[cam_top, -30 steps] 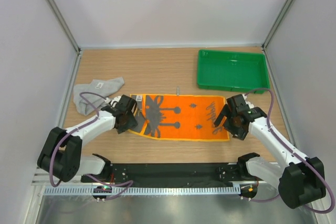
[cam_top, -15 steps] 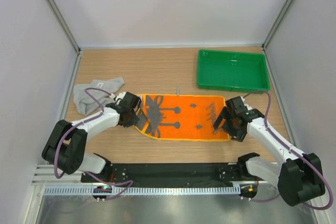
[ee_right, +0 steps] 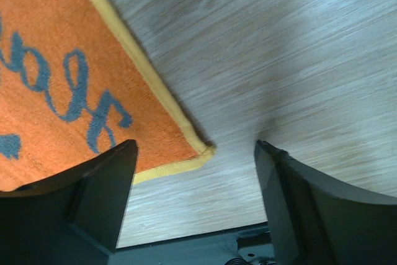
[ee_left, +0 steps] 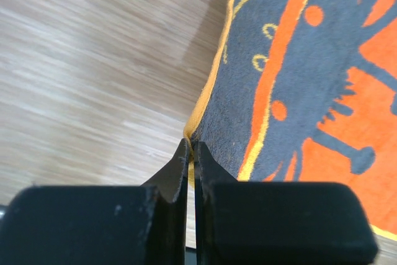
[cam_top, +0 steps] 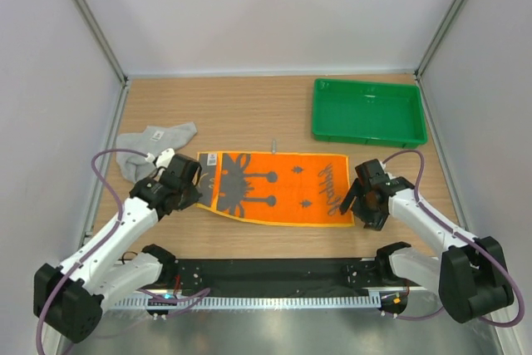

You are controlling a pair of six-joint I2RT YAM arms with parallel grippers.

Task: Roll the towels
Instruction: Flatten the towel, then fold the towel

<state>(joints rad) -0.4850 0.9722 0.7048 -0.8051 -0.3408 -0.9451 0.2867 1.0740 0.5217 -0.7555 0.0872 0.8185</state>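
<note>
The green tray (cam_top: 366, 114) sits at the far right of the wooden worktop (cam_top: 249, 114), close to the orange towel's far edge. A small pale item (cam_top: 273, 140) lies just beyond the orange towel's far edge, too small to identify. A black rail (cam_top: 274, 273) runs along the near edge between the arm bases. Nothing lies on top of either towel.

The orange towel (cam_top: 274, 189) lies spread flat in the middle of the worktop. Its long axis runs left to right, slightly skewed so that the right end sits nearer the arms, and a white label (cam_top: 218, 156) marks its far left corner. The grey towel (cam_top: 145, 147) lies crumpled at the left, near the orange towel's left end.

From above, the left end effector (cam_top: 194, 191) meets the orange towel's left near edge, and the right end effector (cam_top: 359, 209) sits at its right near corner. Only the left wrist view shows the grip. There the fingers (ee_left: 167, 184) are pressed together, pinching the yellow-trimmed hem beside the dark print (ee_left: 310, 91). The right wrist view shows the right fingers (ee_right: 105, 178) spread wide. The towel's corner (ee_right: 201, 151) lies flat between them, with bare wood to its right.
</note>
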